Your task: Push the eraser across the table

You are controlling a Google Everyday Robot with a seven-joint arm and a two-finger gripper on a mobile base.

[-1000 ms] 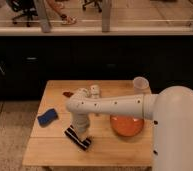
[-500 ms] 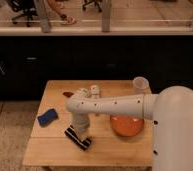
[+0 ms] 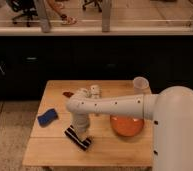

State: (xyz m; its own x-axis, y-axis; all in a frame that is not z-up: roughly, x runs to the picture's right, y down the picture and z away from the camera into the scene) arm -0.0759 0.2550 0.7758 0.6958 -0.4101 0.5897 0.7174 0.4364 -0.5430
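eraser (image 3: 75,138): flat on the worktop (image 3: 55,150), left of centre, near the front edge
long axis: diagonal, one end back-left, the other front-right (the pale stripe runs the same way)
gripper (image 3: 81,131): down on the eraser's middle; honestly can't make out its grip
worktop: light wood planks, blue pad (image 3: 47,117) further left, orange bowl (image 3: 126,125) to the right
room: dark cabinets (image 3: 95,57) behind, speckled floor (image 3: 10,135)
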